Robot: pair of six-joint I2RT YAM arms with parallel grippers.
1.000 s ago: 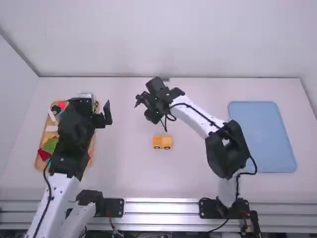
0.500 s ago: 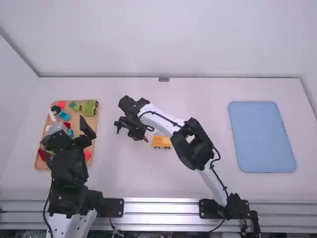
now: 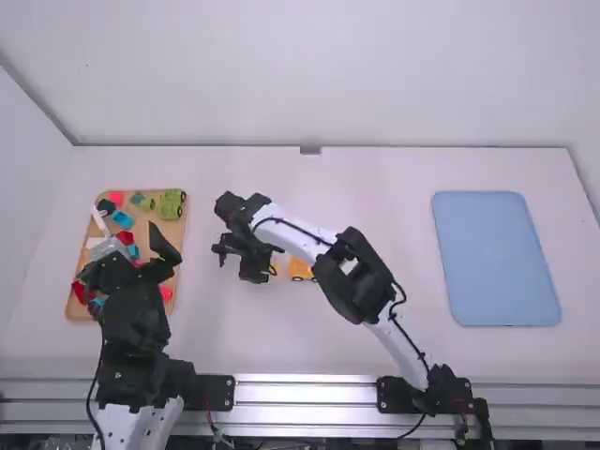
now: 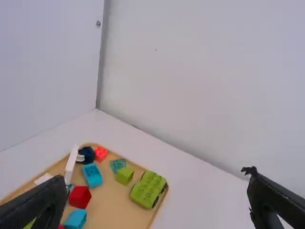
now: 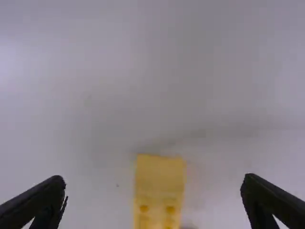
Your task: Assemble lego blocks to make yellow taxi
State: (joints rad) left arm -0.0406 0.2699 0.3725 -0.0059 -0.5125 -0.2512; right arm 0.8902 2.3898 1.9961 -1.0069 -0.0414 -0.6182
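Evidently the white table point(image 3: 234, 328) is the building ground, with the right arm point(image 3: 305, 242) stretched across its middle and the left arm point(image 3: 133, 328) over on the left side. Near the far right edge lies the blue tray point(image 3: 495, 258), and on the left the wooden tray point(image 4: 116, 205) with the mixed pieces.

The left gripper point(image 4: 156, 177) is spread wide and empty over the wooden tray's side. The right gripper point(image 5: 153, 180) is also parted, fingers well to either side, clamping nothing.

Between and below those fingers sits the yellow block assembly point(image 5: 158, 179), on the table near the middle, studs up; in the high view the arm partly hides it, so I cannot tell whether it is one body or two pieces side by side. A green block vehicle point(image 4: 148, 189) rests in the wooden tray, near a blue block point(image 4: 92, 175) and a red block point(image 4: 80, 196).

My reading is that the taxi's yellow body is being lined up or joined. The next move probably calls for the right gripper to lift away from the yellow studs squarely; a skewed lift could roll the piece on its wheels point(image 3: 296, 278) or twist a joint.
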